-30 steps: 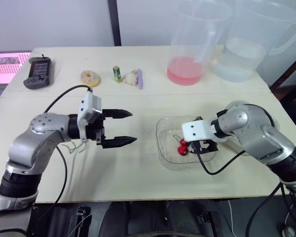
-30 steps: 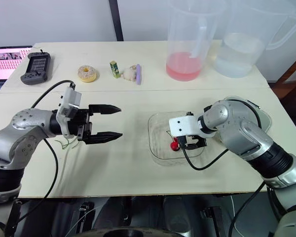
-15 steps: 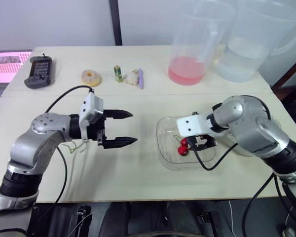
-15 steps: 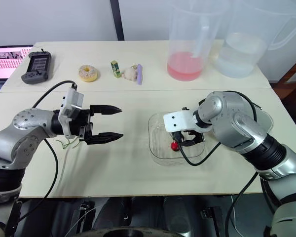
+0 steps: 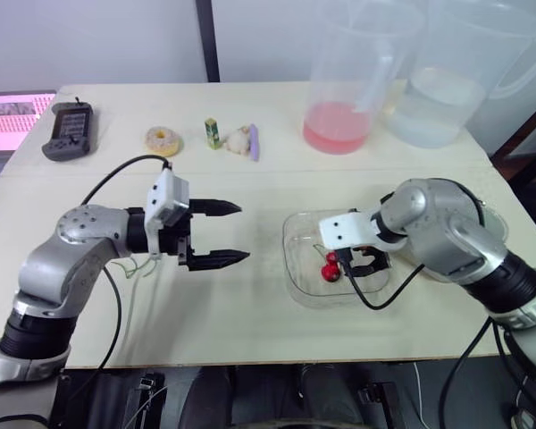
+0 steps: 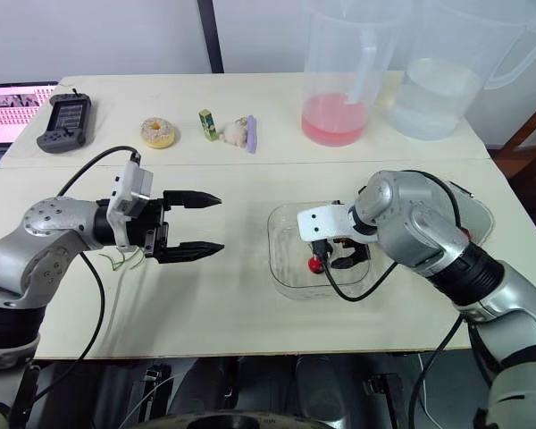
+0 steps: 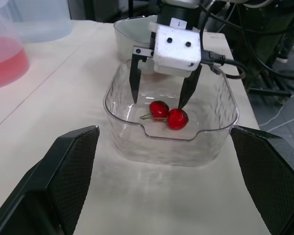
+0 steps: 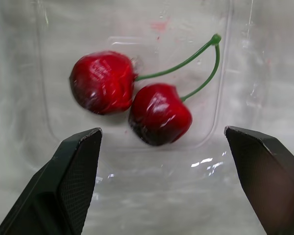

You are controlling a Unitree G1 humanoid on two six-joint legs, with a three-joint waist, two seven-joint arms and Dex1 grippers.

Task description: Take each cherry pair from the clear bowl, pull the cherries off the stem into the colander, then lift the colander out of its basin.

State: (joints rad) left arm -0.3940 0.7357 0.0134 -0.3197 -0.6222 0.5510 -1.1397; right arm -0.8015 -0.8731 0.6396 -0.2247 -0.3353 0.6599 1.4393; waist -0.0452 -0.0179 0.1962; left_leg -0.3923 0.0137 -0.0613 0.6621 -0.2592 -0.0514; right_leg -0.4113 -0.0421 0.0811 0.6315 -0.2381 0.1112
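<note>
Red and glossy, two cherries (image 8: 137, 105) joined by one green forked stem (image 8: 186, 60) lie on the floor of the clear bowl (image 7: 137, 144), touching each other. The right gripper (image 7: 158, 103) hangs inside the bowl with its fingers spread wide, one on each side of the fruit and gripping nothing. At nine o'clock from the bowl, the left gripper (image 5: 243, 231) hovers over bare table (image 5: 250, 304), also spread wide and empty, its tips pointing toward the bowl. A white basin (image 7: 130, 32) sits just beyond the bowl at three o'clock. Two large pitchers, one with pink liquid (image 5: 339, 125) and one with water (image 5: 447, 98), stand side by side at twelve o'clock. The table's front edge runs near the bowl at six o'clock.
</note>
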